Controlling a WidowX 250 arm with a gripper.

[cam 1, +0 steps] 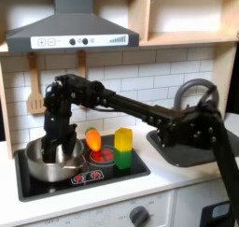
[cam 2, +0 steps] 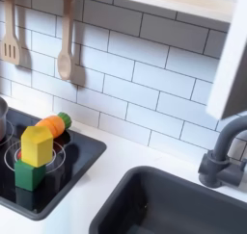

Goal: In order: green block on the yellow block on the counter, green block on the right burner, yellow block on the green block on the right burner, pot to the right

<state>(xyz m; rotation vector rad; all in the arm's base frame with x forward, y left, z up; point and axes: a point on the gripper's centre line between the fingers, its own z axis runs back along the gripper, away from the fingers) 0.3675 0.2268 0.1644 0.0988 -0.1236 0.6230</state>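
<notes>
Here, in the first exterior view, the black arm reached across from the sink side and its gripper (cam 1: 63, 148) hung down into the steel pot (cam 1: 51, 162) on the black hob (cam 1: 131, 165); whether the jaws were parted or closed could not be told, nor whether they held anything. Just beside the gripper, toward the first exterior view's right, stood an orange-and-green toy (cam 1: 93, 139), and beyond it the yellow block (cam 1: 123, 139) sat on the green block (cam 1: 123, 160) over the red-ringed right burner (cam 1: 105, 156). A grey range hood (cam 1: 70, 27) hung above white tiled wall.

In the second exterior view, the same stack, yellow block (cam 2: 37, 145) on green block (cam 2: 29, 173), stood on the burner (cam 2: 53, 159), with wooden utensils (cam 2: 65, 45) hanging on the tiles, pale counter (cam 2: 121, 161), dark sink basin (cam 2: 183, 204) and grey tap (cam 2: 224, 151).
</notes>
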